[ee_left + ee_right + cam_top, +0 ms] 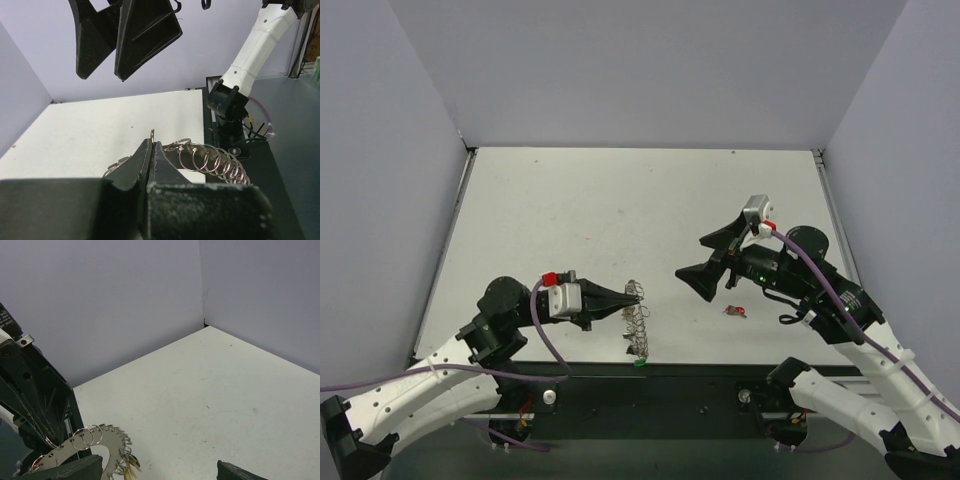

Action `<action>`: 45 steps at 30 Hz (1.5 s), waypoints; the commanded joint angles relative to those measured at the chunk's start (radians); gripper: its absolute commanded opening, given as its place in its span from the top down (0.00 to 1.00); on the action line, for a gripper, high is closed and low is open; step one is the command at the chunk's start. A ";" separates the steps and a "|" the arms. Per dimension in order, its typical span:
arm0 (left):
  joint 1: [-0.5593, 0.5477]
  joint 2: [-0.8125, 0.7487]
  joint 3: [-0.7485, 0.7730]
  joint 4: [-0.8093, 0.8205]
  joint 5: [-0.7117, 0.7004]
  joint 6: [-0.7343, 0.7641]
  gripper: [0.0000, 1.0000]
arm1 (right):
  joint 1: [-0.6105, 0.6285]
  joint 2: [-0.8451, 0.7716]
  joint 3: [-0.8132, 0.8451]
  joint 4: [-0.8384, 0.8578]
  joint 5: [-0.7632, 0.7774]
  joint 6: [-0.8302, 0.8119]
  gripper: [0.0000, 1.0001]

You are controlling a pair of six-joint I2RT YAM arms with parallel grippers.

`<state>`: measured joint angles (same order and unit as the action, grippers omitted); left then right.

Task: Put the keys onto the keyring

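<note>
The keyring (638, 322) is a silvery ring with many small loops on its rim. My left gripper (618, 301) is shut on its rim and holds it on edge near the table's front edge. A green key (639, 363) hangs at its lower end. In the left wrist view the shut jaws (152, 145) pinch the rim, with loops (210, 159) fanning right. A red key (734, 312) lies on the table by the right arm. My right gripper (690, 257) is open and empty, raised to the right of the keyring. The right wrist view shows the keyring (95, 449) with yellow keys (129, 471).
The white table (620, 210) is walled by grey panels at the back and sides. A black strip (700, 375) runs along the front edge by the arm bases. The right gripper's open fingers (145, 35) hang above the left gripper in the left wrist view.
</note>
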<state>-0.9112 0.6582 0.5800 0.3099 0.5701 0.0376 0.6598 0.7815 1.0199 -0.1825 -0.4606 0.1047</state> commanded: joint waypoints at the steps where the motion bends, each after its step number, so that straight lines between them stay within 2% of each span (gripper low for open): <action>1: -0.006 -0.025 0.023 0.058 -0.026 0.099 1.00 | -0.011 -0.004 -0.015 0.055 -0.018 0.006 0.04; 12: -0.021 -0.032 0.050 -0.043 -0.079 0.185 1.00 | -0.026 -0.019 -0.064 0.057 -0.010 0.020 0.02; 18: -0.075 -0.037 0.086 -0.144 -0.228 0.263 1.00 | -0.035 -0.027 -0.090 0.055 0.014 0.033 0.02; 24: -0.158 -0.011 0.112 -0.236 -0.453 0.347 1.00 | -0.049 -0.057 -0.181 0.055 0.059 0.104 0.02; 28: -0.273 0.003 0.089 -0.227 -0.605 0.432 1.00 | -0.052 -0.057 -0.231 0.061 0.054 0.150 0.02; 34: -0.414 -0.005 0.023 -0.167 -0.760 0.582 1.00 | -0.060 -0.050 -0.280 0.069 0.091 0.167 0.03; 40: -0.437 -0.002 -0.025 -0.138 -0.794 0.679 1.00 | -0.098 -0.013 -0.319 0.083 0.102 0.182 0.03; 45: -0.456 -0.008 -0.057 -0.081 -0.802 0.714 1.00 | -0.173 0.050 -0.356 0.120 0.037 0.205 0.03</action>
<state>-1.3563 0.6697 0.5209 0.0788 -0.1909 0.6891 0.5327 0.7906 0.6872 -0.1242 -0.3832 0.2802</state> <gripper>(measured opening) 0.023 0.975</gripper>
